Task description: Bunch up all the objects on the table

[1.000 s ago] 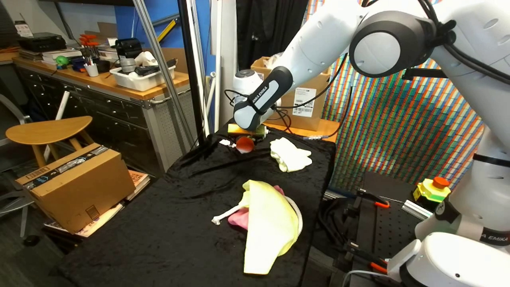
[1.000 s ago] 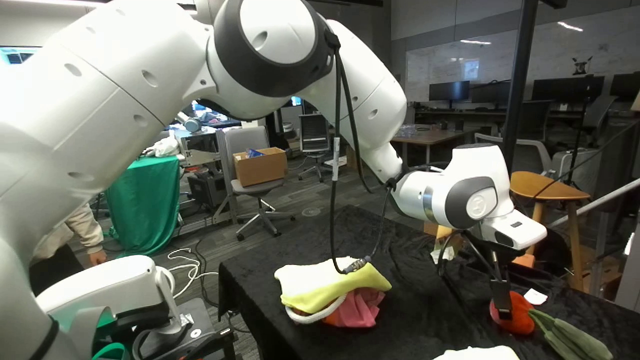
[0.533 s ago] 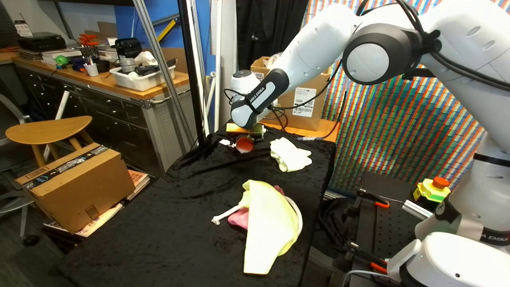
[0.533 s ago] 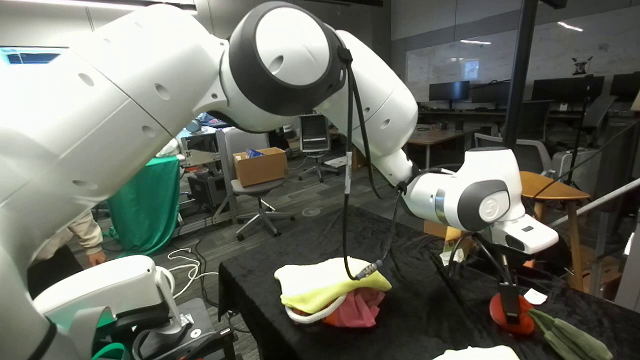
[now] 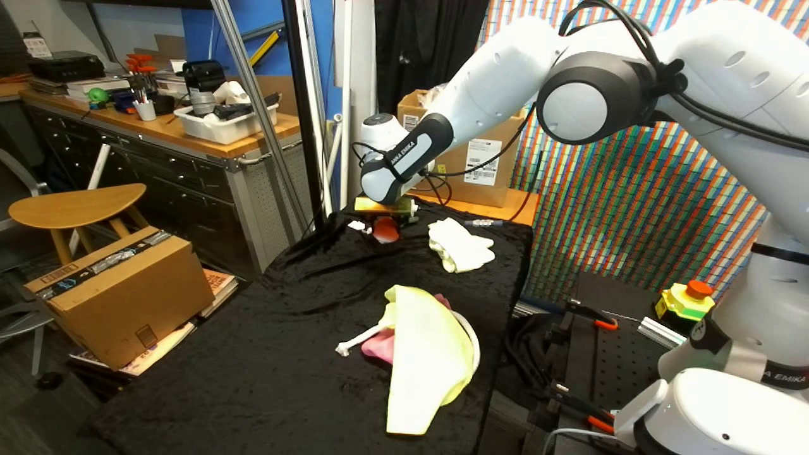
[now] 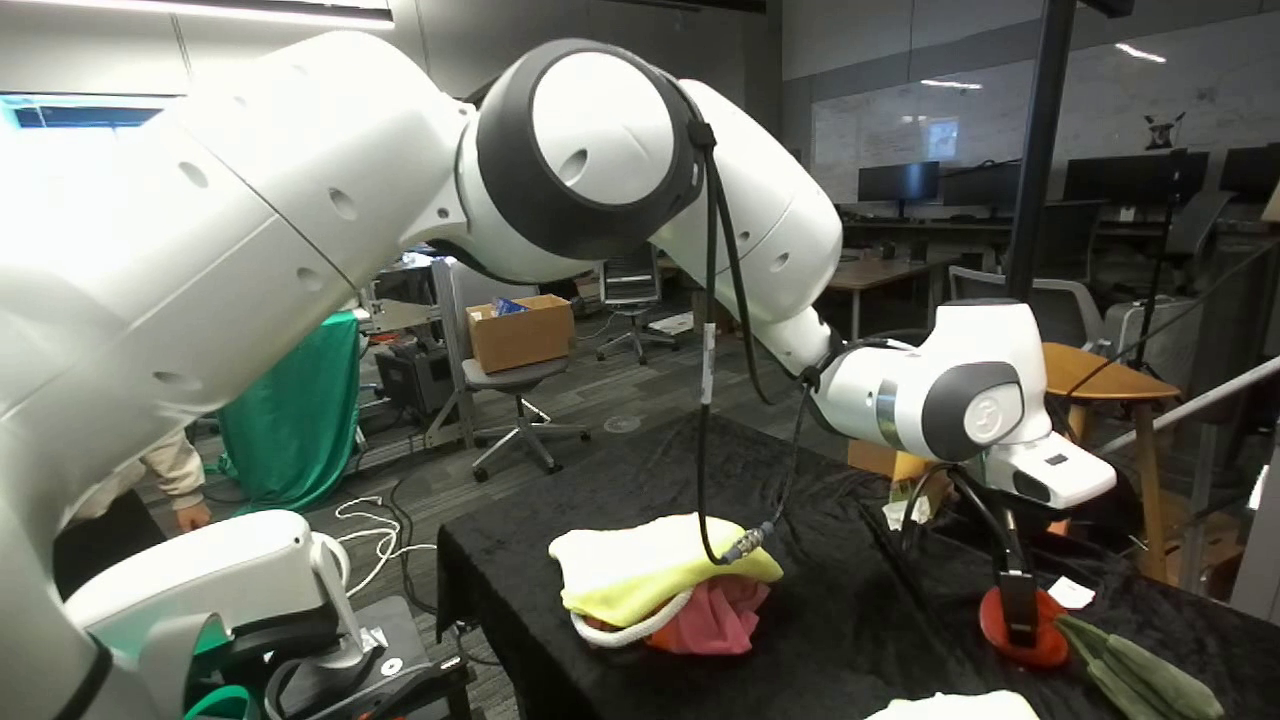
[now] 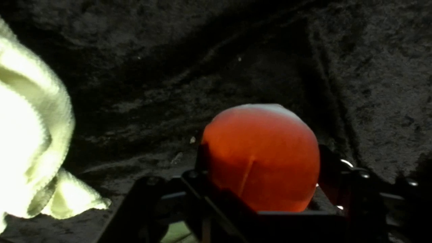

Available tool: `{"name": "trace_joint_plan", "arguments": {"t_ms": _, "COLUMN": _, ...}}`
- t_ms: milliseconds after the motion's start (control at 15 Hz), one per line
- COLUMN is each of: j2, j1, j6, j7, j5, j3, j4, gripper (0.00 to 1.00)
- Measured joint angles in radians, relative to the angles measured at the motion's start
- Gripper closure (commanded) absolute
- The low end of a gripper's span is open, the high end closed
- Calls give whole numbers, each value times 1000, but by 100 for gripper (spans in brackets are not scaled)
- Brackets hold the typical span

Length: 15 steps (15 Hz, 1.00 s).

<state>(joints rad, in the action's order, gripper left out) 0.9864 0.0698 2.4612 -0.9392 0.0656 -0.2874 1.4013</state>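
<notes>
A red-orange plush toy (image 6: pixel 1050 645) with long green leaves (image 6: pixel 1150 675) lies on the black-clothed table. It also shows in an exterior view (image 5: pixel 385 230), partly behind the arm. My gripper (image 6: pixel 1020 612) is lowered over its red head. In the wrist view, the fingers (image 7: pixel 261 165) are spread wide around the red head (image 7: pixel 260 135), one on each side and close against it. A crumpled pale yellow cloth (image 5: pixel 461 246) lies nearby and also shows in the wrist view (image 7: pixel 30 141). Another yellow cloth (image 5: pixel 430 360) covers a pink cloth (image 6: pixel 715 615) and a white rope (image 5: pixel 363 338).
A small white scrap (image 6: pixel 1070 593) lies beside the plush toy. A cardboard box (image 5: pixel 483 155) stands behind the table's far end. A black cable (image 6: pixel 708 480) hangs from the arm above the yellow pile.
The arm has stretched farther out and its elbow has dropped. My gripper has come down a little more around the red head. The toy has barely shifted; the cloths have not moved.
</notes>
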Motion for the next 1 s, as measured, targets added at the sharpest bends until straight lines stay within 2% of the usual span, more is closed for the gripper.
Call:
{"name": "trace_joint_plan", "arguments": {"t_ms": 333, "j2": 7, "j1": -3, "j6": -20, "j7": 0, "j5": 0, "j3": 0, "j4": -23, "gripper": 89}}
{"name": "trace_joint_plan", "arguments": {"t_ms": 467, "j2": 7, "j1": -4, "j6": -25, "j7": 0, "j5": 0, "j3": 0, "j4": -28, "gripper": 92}}
{"name": "trace_joint_plan", "arguments": {"t_ms": 533, "j2": 7, "j1": -4, "j6": -28, "j7": 0, "j5": 0, "j3": 0, "j4": -31, "gripper": 89}}
{"name": "trace_joint_plan", "arguments": {"t_ms": 600, "j2": 7, "j1": -4, "j6": -33, "j7": 0, "j5": 0, "j3": 0, "j4": -33, "gripper": 91}}
{"name": "trace_joint_plan", "arguments": {"t_ms": 1000, "j2": -4, "j1": 5, "j6": -34, "j7": 16, "j5": -29, "j3": 9, "j4": -31, "gripper": 90}}
